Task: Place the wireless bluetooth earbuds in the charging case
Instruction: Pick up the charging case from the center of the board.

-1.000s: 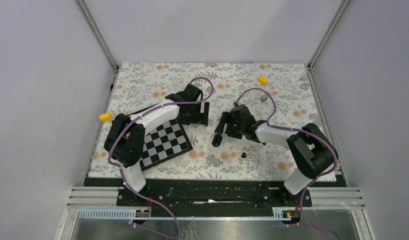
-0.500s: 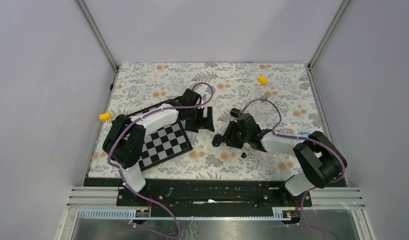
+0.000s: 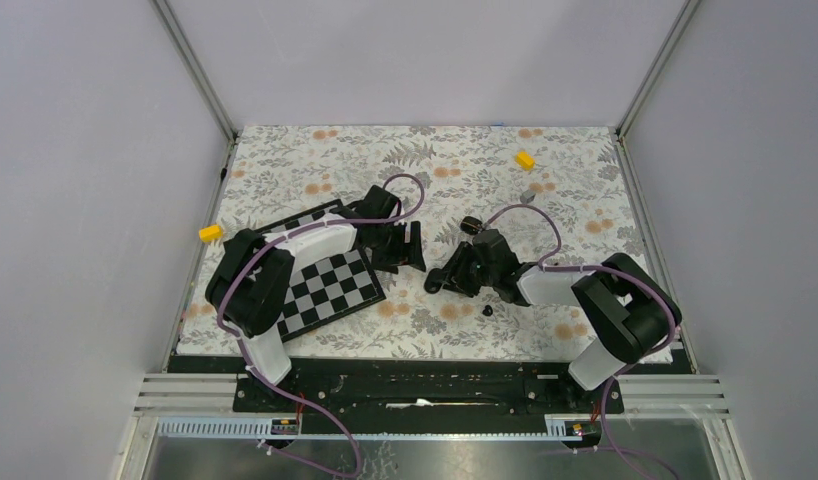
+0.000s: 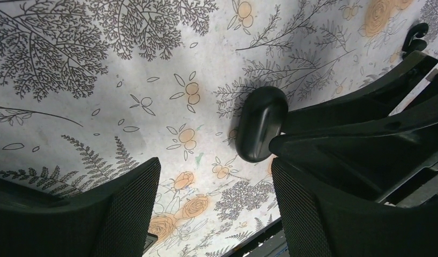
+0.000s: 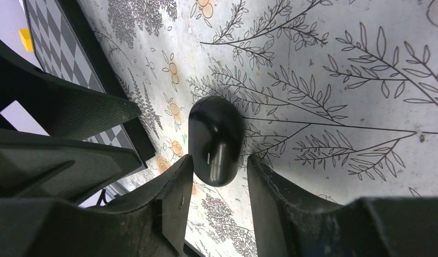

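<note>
Fingers (image 5: 171,201) of the right gripper (image 5: 219,163) straddle the near end of the charging case (image 5: 214,134), likely to steady it for opening, though a firm pinch cannot be told. The left gripper (image 4: 214,168), spread wide and empty, faces the case's far end. The overhead and left wrist views show one earbud (image 3: 487,311), loose behind the right fingers.

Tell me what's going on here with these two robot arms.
The right gripper is low over the flowered mat, its fingers on either side of the black charging case and close against it. Whether it has a firm grip is not clear. The left gripper hangs open right beside the case, holding nothing. One small earbud lies loose on the mat, not yet in the case.
</note>
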### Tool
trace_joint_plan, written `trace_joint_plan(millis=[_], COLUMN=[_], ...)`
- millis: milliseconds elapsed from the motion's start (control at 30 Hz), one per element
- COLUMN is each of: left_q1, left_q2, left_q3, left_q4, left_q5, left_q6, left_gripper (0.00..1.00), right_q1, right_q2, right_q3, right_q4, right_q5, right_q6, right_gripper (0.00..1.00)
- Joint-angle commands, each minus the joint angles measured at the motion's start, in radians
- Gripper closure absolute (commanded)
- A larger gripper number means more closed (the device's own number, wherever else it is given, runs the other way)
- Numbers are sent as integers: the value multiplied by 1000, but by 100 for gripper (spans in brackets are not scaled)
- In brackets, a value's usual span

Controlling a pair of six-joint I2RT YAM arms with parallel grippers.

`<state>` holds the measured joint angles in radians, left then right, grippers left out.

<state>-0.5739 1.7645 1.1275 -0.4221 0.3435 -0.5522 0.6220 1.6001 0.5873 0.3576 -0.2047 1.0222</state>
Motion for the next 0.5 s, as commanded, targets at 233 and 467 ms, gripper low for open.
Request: trace_joint_plan(millis=[233, 467], left_q1=[14, 34], left_q2=[19, 17], left_q3=[-15, -11], left_q4=[81, 79], left_q5=[56, 70], left_q6=[-23, -15], left_gripper=[24, 25], right_q1=[6, 1], right_q2=[21, 4], right_q3=[-3, -12], right_q4=[60, 78], right_q5=[27, 12], right_q6=[37, 55], right_gripper=[55, 53])
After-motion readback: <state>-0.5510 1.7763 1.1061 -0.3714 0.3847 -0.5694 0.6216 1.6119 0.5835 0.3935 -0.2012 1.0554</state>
